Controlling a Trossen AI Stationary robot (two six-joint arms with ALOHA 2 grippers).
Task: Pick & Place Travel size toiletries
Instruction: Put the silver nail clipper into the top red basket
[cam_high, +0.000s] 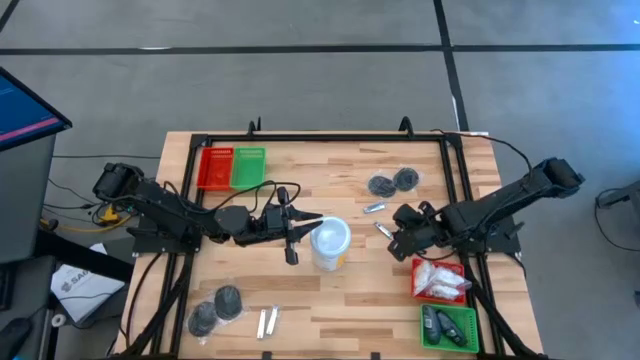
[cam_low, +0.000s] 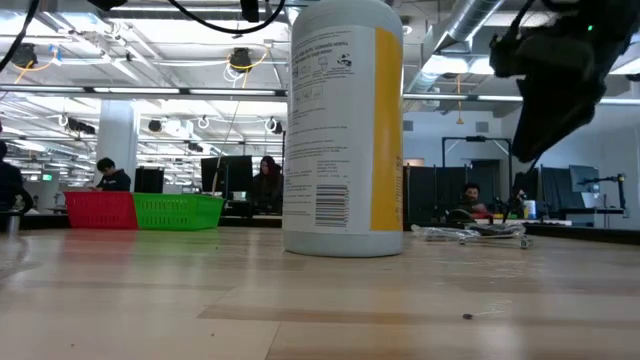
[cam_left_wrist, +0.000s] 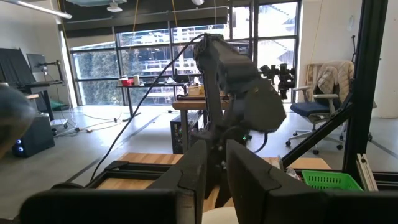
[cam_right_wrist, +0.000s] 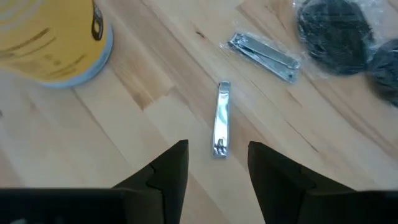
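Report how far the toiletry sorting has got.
Done: the red tray by the right arm holds white sachets and the green tray below it holds dark items. In hand: the right gripper hovers open over a slim silvery piece, not yet grasped. Left: another silvery piece, dark discs, more discs and tubes near the left arm.

The table (cam_high: 330, 290) is pale wood planks with visible grain, smooth and matt. The 2 slim pieces (cam_right_wrist: 221, 118) look like bright polished metal, glossy. The dark round pieces (cam_right_wrist: 334, 28) look matt and sit under clear, shiny plastic wrap. The cup (cam_right_wrist: 53, 40) has a smooth, slightly glossy white surface with a yellow band; the low view shows a printed white label. The red tray (cam_low: 100, 210) and green tray (cam_low: 178, 211) are ribbed plastic. The right gripper (cam_right_wrist: 217, 168) fingers are matt black
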